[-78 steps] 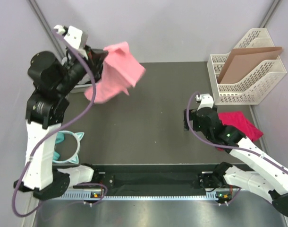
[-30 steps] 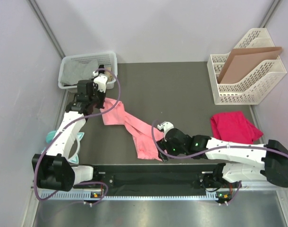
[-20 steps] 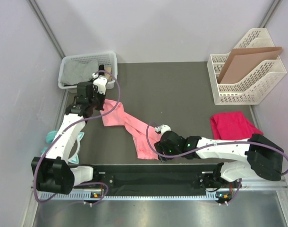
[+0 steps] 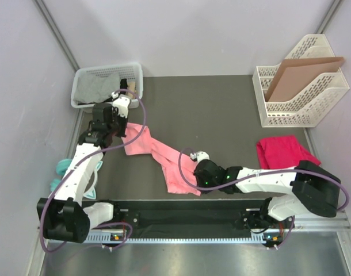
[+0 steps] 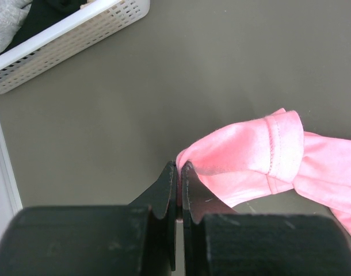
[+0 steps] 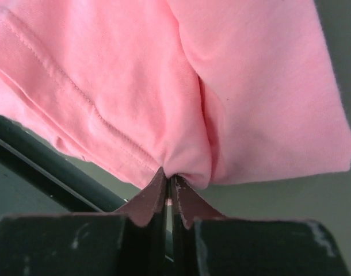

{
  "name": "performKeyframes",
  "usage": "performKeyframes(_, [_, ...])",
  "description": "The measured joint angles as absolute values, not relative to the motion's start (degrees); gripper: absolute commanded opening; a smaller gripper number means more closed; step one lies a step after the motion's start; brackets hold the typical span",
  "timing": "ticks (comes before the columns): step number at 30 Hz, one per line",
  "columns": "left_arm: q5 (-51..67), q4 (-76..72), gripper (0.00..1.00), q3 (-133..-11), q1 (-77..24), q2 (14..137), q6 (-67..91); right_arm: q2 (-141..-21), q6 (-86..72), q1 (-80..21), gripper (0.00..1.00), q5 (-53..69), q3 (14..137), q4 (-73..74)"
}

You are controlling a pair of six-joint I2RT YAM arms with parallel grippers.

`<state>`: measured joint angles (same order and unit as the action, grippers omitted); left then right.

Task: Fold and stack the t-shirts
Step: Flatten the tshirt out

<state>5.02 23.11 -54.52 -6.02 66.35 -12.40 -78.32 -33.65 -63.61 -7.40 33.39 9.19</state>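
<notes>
Pink tee (image 4: 155,150) held at both ends.
Left gripper (image 5: 178,171) clamps its far-left end, right gripper (image 6: 167,179) its near end; red tee (image 4: 283,153) lies well apart, right.

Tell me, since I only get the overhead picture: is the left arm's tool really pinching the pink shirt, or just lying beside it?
Observer: It is pinching it. The left wrist view shows the left tool shut on an edge of the pink t-shirt.
Operator: And the right one? Its arm hides the tip from me.
Observer: The right wrist view shows the right tool shut on a bunched fold of that shirt.
Operator: Which part of the shirt is that?
Observer: I cannot tell. A stitched seam runs through the cloth just left of the pinch.
</notes>
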Motion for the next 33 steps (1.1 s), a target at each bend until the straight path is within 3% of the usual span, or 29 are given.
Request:
performKeyframes(8, [5.3,25.4,0.0,-57.4,-6.0,66.1,-13.1,-70.0,-32.5,-63.6,0.0,-12.0,38.2,19.6])
performKeyframes(13, [8.1,30.8,0.0,-68.3,-6.0,65.2,-13.7,-58.2,-29.2,-63.6,0.0,-18.9,54.1,29.6])
performKeyframes(20, [14.0,39.8,0.04,-80.6,-6.0,55.0,-15.9,-45.9,-27.5,-63.7,0.0,-23.1,68.8,38.9])
performKeyframes(26, [17.6,48.1,0.02,-87.0,-6.0,46.4,-16.9,-42.5,-27.6,-64.0,0.0,-23.8,77.7,49.3])
performKeyframes(33, [16.8,49.8,0.0,-76.6,-6.0,40.1,-16.8,-39.1,-30.8,-64.0,0.0,-27.7,77.2,55.5])
